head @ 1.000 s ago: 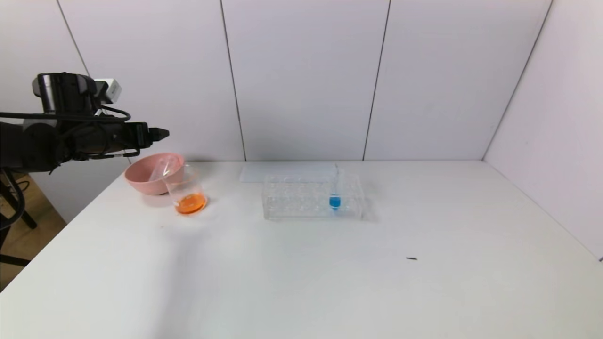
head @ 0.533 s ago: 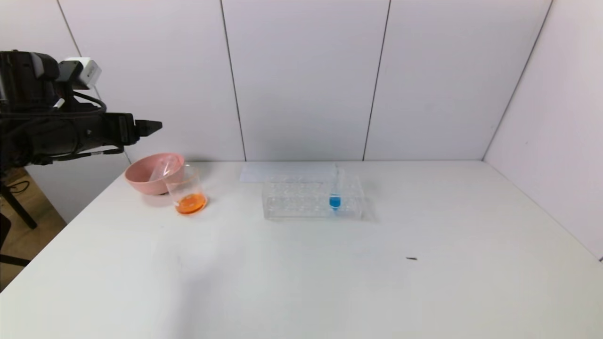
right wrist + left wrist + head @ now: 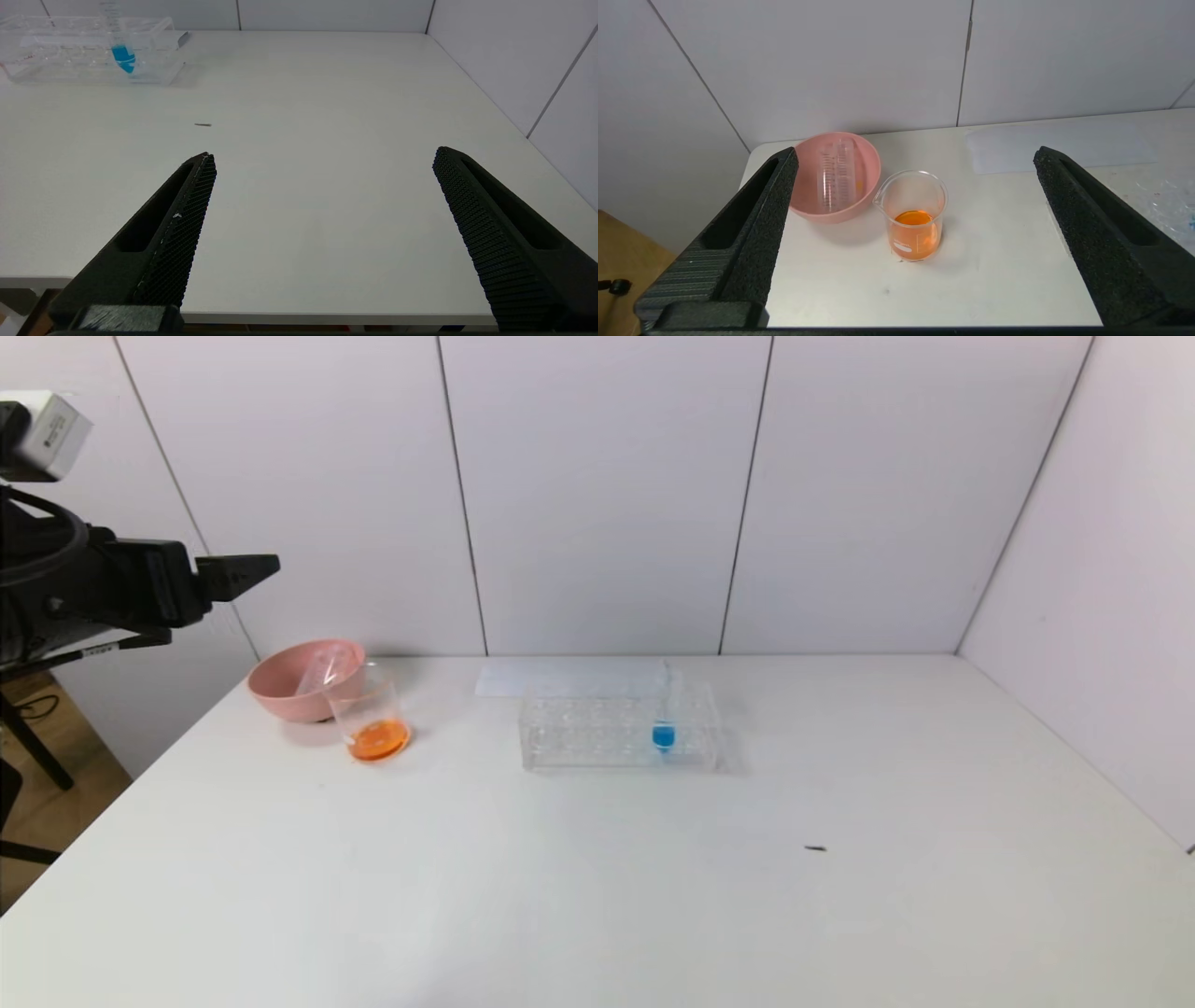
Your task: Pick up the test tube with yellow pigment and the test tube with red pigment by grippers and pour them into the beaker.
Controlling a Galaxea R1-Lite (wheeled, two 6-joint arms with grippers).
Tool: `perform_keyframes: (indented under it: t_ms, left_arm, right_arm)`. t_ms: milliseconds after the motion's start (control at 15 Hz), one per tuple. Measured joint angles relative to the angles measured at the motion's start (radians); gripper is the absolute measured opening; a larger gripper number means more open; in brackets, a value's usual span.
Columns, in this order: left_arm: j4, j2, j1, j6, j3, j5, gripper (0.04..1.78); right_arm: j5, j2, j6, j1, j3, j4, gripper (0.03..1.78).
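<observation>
The beaker (image 3: 371, 714) stands at the back left of the table with orange liquid in its bottom; it also shows in the left wrist view (image 3: 915, 219). No yellow-tipped or red-tipped tube shows. Two empty clear tubes (image 3: 836, 175) lie in the pink bowl (image 3: 280, 691) just behind the beaker. My left gripper (image 3: 261, 567) is open and empty, high in the air off the table's left side, up and left of the bowl; it faces the beaker in its wrist view (image 3: 916, 154). My right gripper (image 3: 323, 154) is open and empty at the table's front edge, outside the head view.
A clear tube rack (image 3: 579, 733) stands mid-table and holds one blue-tipped tube (image 3: 664, 735). A flat white sheet (image 3: 560, 677) lies behind the rack. A small dark speck (image 3: 816, 848) lies on the table to the right. Walls close off the back and right.
My left arm has risen and drawn back to the left, away from the bowl and beaker. The things on the table have not moved.
</observation>
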Motion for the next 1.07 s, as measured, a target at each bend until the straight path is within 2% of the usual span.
perform_keyframes:
  t_ms: [1067]
  left_arm:
    - [0.017, -0.541, 0.000, 0.002, 0.316, -0.011, 1.76]
  right_arm:
    - [0.000, 0.000, 0.000, 0.000, 0.000, 0.000, 1.70]
